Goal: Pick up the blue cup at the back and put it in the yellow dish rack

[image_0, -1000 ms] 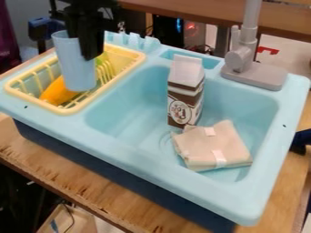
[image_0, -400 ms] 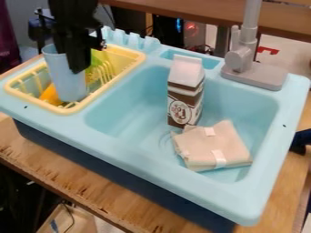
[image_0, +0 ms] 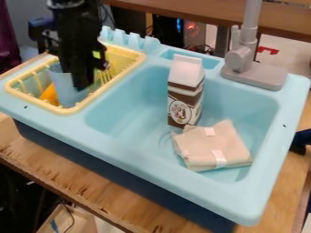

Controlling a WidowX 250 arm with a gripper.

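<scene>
I judge that I am at the placing step: setting the cup (image_0: 64, 86) down in the yellow rack (image_0: 54, 108). My claw (image_0: 86, 82) is clamped on the cup, which is roughly upright inside the rack, beside the orange thing (image_0: 48, 95). I can't tell whether its base is fully supported. The next move calls for easing it down until it sits steady, then opening gently and lifting straight up so I don't tip it. The carton (image_0: 184, 98) and cloth (image_0: 213, 145) in the basin (image_0: 130, 116) need no attention for this step.
</scene>
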